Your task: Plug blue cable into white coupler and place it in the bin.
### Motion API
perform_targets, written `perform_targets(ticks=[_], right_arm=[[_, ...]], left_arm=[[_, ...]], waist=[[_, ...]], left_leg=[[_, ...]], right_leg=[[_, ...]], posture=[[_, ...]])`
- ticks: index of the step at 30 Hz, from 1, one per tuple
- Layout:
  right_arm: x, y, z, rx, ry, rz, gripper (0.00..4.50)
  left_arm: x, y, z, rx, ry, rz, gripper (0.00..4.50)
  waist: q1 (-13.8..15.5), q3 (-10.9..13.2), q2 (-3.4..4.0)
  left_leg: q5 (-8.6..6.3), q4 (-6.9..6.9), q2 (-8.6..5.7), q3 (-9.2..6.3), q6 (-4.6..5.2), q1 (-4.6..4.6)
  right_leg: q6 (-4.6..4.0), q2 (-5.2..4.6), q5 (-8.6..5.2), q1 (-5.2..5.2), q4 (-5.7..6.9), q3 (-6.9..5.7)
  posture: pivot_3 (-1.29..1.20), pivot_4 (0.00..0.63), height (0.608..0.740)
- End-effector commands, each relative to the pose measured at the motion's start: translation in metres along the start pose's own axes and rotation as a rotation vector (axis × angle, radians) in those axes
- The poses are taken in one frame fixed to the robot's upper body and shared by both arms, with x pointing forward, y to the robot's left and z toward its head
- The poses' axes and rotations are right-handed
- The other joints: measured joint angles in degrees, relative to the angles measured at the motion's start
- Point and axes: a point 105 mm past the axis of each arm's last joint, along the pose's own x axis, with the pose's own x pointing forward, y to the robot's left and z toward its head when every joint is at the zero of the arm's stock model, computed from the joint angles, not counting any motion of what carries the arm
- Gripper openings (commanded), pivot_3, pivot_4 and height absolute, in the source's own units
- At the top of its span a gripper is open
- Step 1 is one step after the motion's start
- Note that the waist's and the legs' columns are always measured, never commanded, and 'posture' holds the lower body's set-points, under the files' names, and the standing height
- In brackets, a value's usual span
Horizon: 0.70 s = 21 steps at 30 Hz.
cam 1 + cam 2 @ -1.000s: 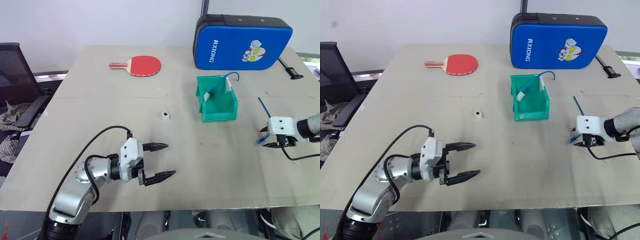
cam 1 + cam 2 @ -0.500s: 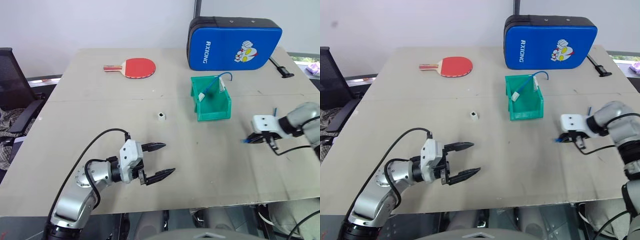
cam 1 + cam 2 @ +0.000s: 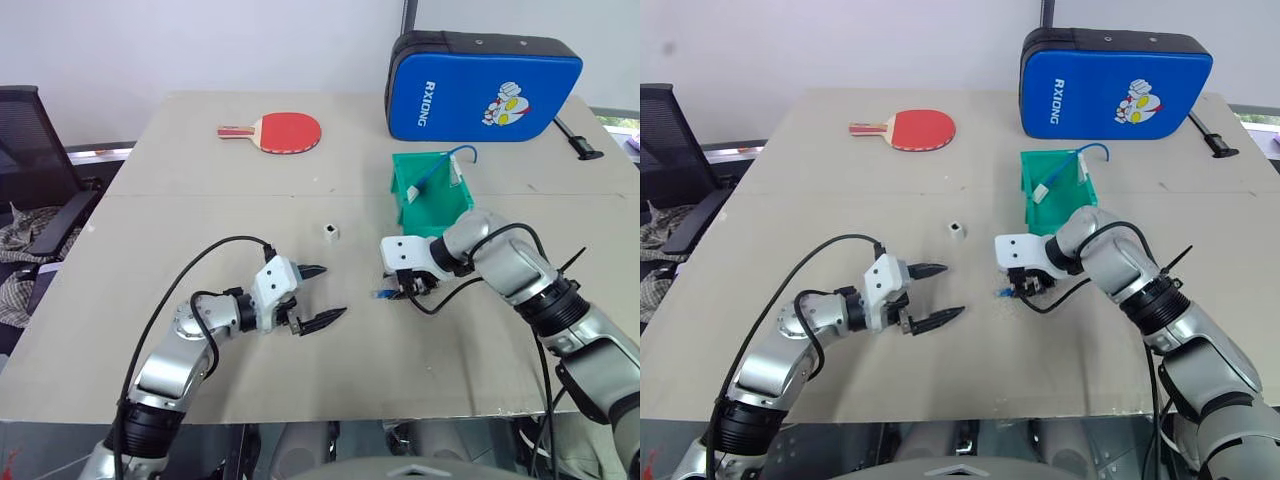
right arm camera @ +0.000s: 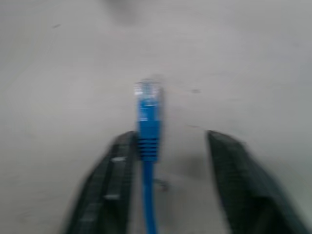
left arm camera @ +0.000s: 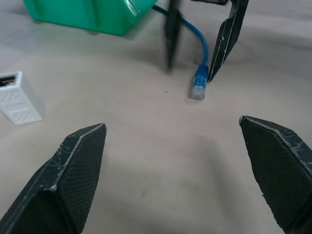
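Now, left fingers (image 5: 170,180) spread wide, right fingers (image 4: 119,195) parted beside thin blue cable (image 4: 147,126), clear plug.

A red table-tennis paddle (image 3: 283,131) lies at the far side of the bench (image 3: 180,260). A blue padded case (image 3: 483,86) stands to its right. A black office chair (image 3: 35,170) sits off the bench's left edge.

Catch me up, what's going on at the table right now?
The right gripper has the plug end of the blue cable between its fingers, jaws apart, just in front of the green bin, which already has a similar blue cord in it. The left gripper is open and empty on the table. The white coupler sits loose, nothing plugged in.
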Motion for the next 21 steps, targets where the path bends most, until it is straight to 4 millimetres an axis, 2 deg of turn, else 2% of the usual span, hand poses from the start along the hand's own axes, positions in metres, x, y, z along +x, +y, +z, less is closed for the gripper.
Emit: perform_targets(ticks=[1,2,5,9,11,16,21], right_arm=[[-0.025,0.004,0.009,0.076,-0.155,-0.084,4.02],[-0.033,0.011,0.013,0.110,-0.210,-0.071,4.46],[-0.057,0.039,0.019,0.183,-0.343,-0.026,4.46],[-0.083,0.067,0.000,0.211,-0.377,-0.222,4.46],[-0.092,0.076,-0.002,0.172,-0.388,-0.339,4.46],[-0.104,0.103,-0.013,0.263,-0.389,-0.475,4.46],[-0.106,0.118,-0.018,0.335,-0.365,-0.587,4.46]], left_arm=[[0.003,-0.001,0.006,0.034,-0.005,-0.034,4.50],[0.004,-0.001,0.007,0.035,-0.008,-0.043,4.50],[0.011,-0.002,0.007,0.040,-0.003,-0.064,4.50],[0.030,0.001,0.008,0.064,0.009,-0.104,4.50],[0.037,0.002,0.010,0.066,0.011,-0.118,4.50],[0.054,0.005,0.010,0.082,0.028,-0.150,4.50],[0.066,0.004,0.007,0.108,0.049,-0.192,4.50]], waist=[[0.2,0.0,0.00],[0.1,0.0,0.01],[0.1,0.0,0.03],[0.5,0.0,0.01],[0.6,0.0,0.01],[0.0,0.0,0.03],[0.0,0.0,0.04]], left_leg=[[0.00,0.00,-0.02,-0.07,0.00,-0.08],[0.00,0.00,-0.03,-0.13,0.00,-0.16],[0.00,0.06,-0.04,-0.25,0.00,-0.54],[0.00,0.06,-0.05,-0.45,0.00,-0.55],[0.00,0.07,-0.08,-0.52,0.00,-0.59],[0.01,0.19,-0.02,-0.37,0.01,-0.46],[0.01,0.22,0.01,-0.38,0.01,-0.37]], right_leg=[[0.00,-0.03,0.00,-0.02,-0.01,-0.06],[0.00,-0.05,0.01,-0.06,-0.02,-0.12],[0.20,-0.07,0.14,-0.34,0.00,-0.19],[0.22,-0.03,0.13,-0.28,-0.02,-0.38],[0.30,0.02,0.07,-0.27,-0.03,-0.42],[0.48,0.14,-0.02,-0.22,0.02,-0.22],[0.29,0.24,-0.14,-0.17,0.08,-0.17]], posture=[[0.00,0.150,0.731],[0.00,0.150,0.731],[0.00,0.150,0.731],[0.00,0.150,0.731],[0.00,0.150,0.731],[0.00,0.150,0.731],[0.00,0.150,0.731]])
